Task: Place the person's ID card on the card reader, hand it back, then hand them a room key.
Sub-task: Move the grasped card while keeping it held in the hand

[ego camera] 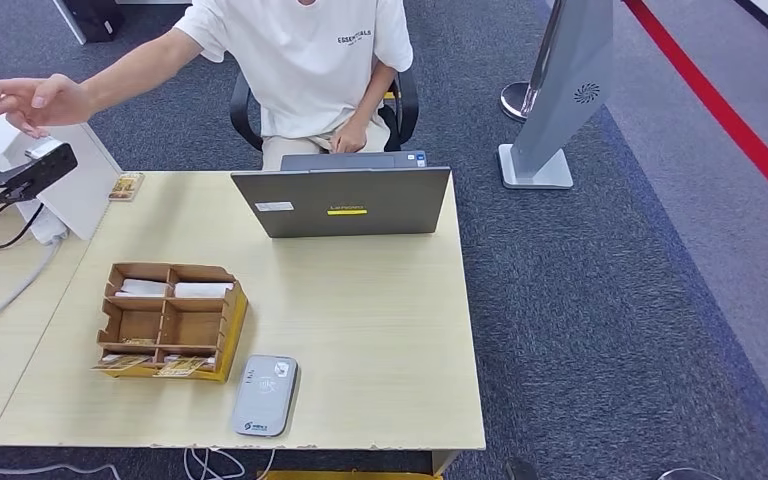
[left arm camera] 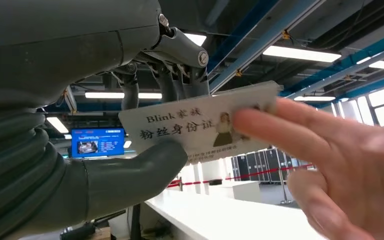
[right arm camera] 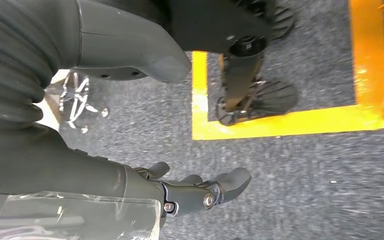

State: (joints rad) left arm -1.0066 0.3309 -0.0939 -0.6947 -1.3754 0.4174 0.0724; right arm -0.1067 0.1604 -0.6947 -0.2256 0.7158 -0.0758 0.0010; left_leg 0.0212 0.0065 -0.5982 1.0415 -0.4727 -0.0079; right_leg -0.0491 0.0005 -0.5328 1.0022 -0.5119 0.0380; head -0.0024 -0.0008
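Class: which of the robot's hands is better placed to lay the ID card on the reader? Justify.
Left. The left hand pinches the ID card; the right hand hangs above the floor.

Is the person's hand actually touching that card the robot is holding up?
Touching. The left wrist view shows the person's hand overlapping the ID card.

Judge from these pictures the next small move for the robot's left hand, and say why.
Probably draw the ID card away from the person, toward the reader. The left hand pinches one end between thumb and fingers, while the person's hand touches the other end. The card reader lies bare on the table.
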